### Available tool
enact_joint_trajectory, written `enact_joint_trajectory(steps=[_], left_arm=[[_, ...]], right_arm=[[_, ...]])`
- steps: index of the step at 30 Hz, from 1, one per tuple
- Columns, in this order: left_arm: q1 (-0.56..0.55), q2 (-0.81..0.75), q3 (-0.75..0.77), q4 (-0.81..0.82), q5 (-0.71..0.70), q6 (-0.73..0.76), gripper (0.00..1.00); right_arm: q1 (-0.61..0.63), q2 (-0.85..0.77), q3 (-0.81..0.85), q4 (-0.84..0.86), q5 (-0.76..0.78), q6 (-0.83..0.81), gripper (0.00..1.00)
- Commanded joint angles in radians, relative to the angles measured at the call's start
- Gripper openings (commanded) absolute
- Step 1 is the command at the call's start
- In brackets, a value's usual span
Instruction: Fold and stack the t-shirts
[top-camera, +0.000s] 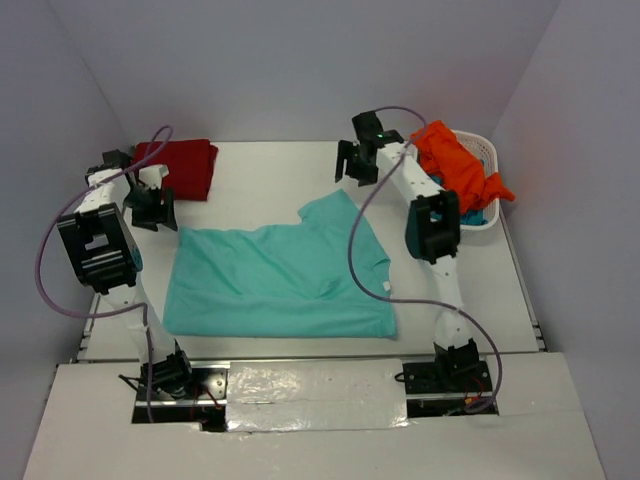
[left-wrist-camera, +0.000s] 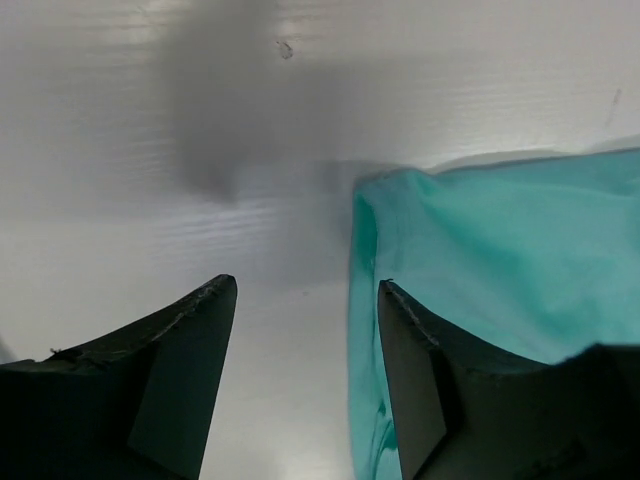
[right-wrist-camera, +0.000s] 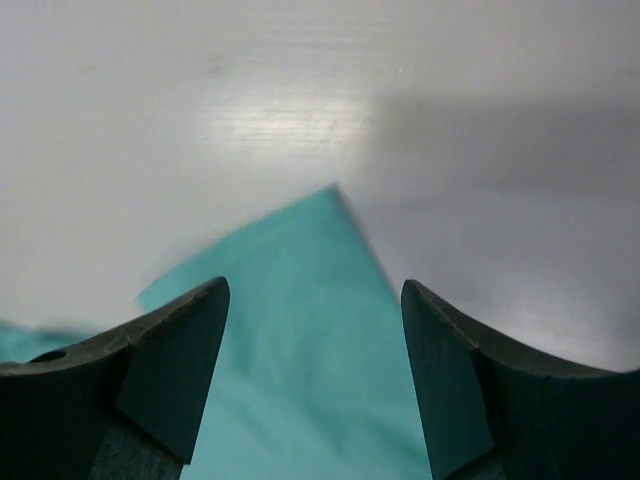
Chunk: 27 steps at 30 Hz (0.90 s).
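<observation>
four t-shirts, two arms, one table.

item 1: mint-aqua shirt (top-camera: 280, 280), partly folded at the middle of the table (top-camera: 480, 290), one sleeve pointing toward the far edge, a soft wrinkle near its centre.
item 2: dark red shirt (top-camera: 185, 165), folded, at the far left corner.
item 3: orange shirt (top-camera: 455, 160), bunched and draped over the rim of the white mesh basket (top-camera: 487, 150) at the far right corner.
item 4: teal-blue shirt (top-camera: 470, 212), only a scrap showing in the basket under the orange one.
item 5: left gripper (top-camera: 152, 212), jaws parted wide, nothing between them, just beside the mint shirt's far left corner.
item 6: right gripper (top-camera: 358, 165), jaws likewise wide and empty, hovering over the tip of the far sleeve.

hazards, as i judge them: either gripper may close on one layer only or beside the cloth, since both stand at the very edge of the fabric, and the fold would then come out skewed. the right arm's purple cable (top-camera: 355, 240) hangs across the shirt and could drag it. the right arm passes close to the orange shirt, and a brush there could pull it off the basket.

surface: white, smooth, slightly glossy, with silver tape along the near edge by the arm bases.
room: plain pale grey-lilac walls on three sides.
</observation>
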Motion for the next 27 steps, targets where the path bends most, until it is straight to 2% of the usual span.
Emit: enact_joint_trajectory(steps=[1, 3, 5, 7, 11, 14, 17, 18, 20, 21, 22, 23, 24, 25, 26, 27], left_arm=[[0.000, 0.024, -0.009, 0.065, 0.079, -0.093, 0.72], [0.000, 0.044, -0.008, 0.088, 0.106, -0.112, 0.73], [0.002, 0.067, -0.002, 0.102, 0.130, -0.132, 0.74], [-0.001, 0.079, -0.009, 0.110, 0.165, -0.149, 0.74], [-0.013, 0.095, -0.037, 0.157, 0.174, -0.184, 0.74], [-0.027, 0.115, -0.023, 0.148, 0.191, -0.192, 0.73], [-0.043, 0.118, -0.025, 0.134, 0.188, -0.185, 0.72], [-0.049, 0.118, -0.026, 0.114, 0.188, -0.181, 0.70], [-0.050, 0.122, -0.029, 0.074, 0.205, -0.161, 0.68], [-0.052, 0.121, -0.049, 0.058, 0.209, -0.153, 0.65], [-0.056, 0.119, -0.060, 0.057, 0.211, -0.143, 0.63], [-0.059, 0.122, -0.069, 0.062, 0.209, -0.135, 0.54], [-0.067, 0.124, -0.080, 0.062, 0.206, -0.130, 0.48], [-0.070, 0.133, -0.078, 0.051, 0.206, -0.120, 0.40], [-0.075, 0.136, -0.078, 0.048, 0.217, -0.112, 0.21], [-0.076, 0.138, -0.078, 0.053, 0.219, -0.107, 0.06]], right_arm=[[0.008, 0.270, 0.378, -0.220, 0.047, 0.002, 0.77], [0.008, 0.341, 0.421, -0.201, 0.057, 0.019, 0.77], [0.011, 0.324, 0.303, -0.097, 0.026, 0.033, 0.76], [0.024, 0.304, 0.252, -0.075, 0.040, 0.030, 0.76], [0.068, 0.382, 0.387, -0.162, 0.064, -0.014, 0.73], [0.080, 0.384, 0.335, -0.165, 0.055, -0.016, 0.71], [0.080, 0.335, 0.251, -0.137, 0.061, -0.014, 0.61], [0.083, 0.336, 0.258, -0.142, 0.060, -0.014, 0.51], [0.082, 0.352, 0.281, -0.168, 0.057, -0.021, 0.39], [0.080, 0.356, 0.289, -0.170, 0.057, -0.022, 0.28], [0.080, 0.355, 0.286, -0.165, 0.063, -0.024, 0.21], [0.080, 0.343, 0.278, -0.151, 0.067, -0.022, 0.08], [0.080, 0.336, 0.260, -0.145, 0.075, -0.022, 0.02], [0.080, 0.327, 0.251, -0.139, 0.079, -0.024, 0.00], [0.076, 0.307, 0.242, -0.136, 0.080, -0.027, 0.00], [0.070, 0.295, 0.225, -0.134, 0.099, -0.028, 0.00]])
